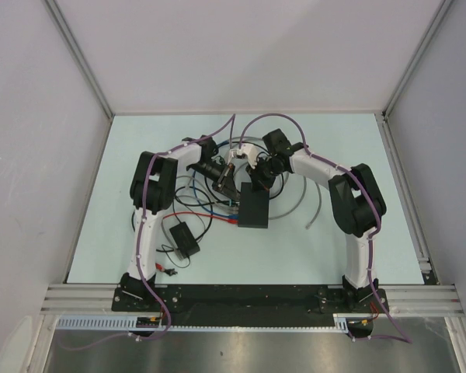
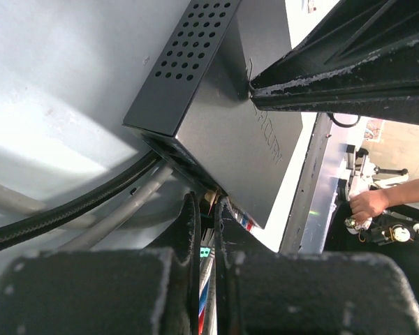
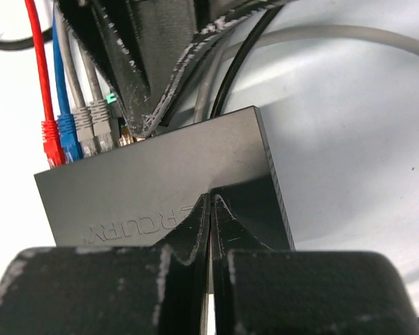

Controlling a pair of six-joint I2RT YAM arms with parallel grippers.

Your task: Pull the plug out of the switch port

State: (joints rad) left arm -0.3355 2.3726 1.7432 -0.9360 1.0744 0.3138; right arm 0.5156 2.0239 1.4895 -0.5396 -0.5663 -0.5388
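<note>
Two arms arch in over the table and meet at a flat dark grey switch box. In the top view, the left gripper sits at the box's edge on the left arm's side and the right gripper at its far end. A smaller black box lies well apart, off the switch box's near-left corner.

From the left wrist, we see the switch port row along the box's narrow edge. This claw's fingers are drawn in to a thin slit, which we judge to be clamped on the plug where it enters the box.

From the right wrist, that claw's fingers are together with nothing between them, their tips bearing on the box's top face. A red plug, a blue plug and two grey plugs fill the row beside the gripped one.

We judge that the box may drag along with the plug if the pressing tips slip, and that the pinch may slide onto the cable if the latch holds.

The port row's long axis runs along the narrow edge. Its sockets open sideways, away from the right gripper, so the plug lies level with the box, pointing into it.
</note>
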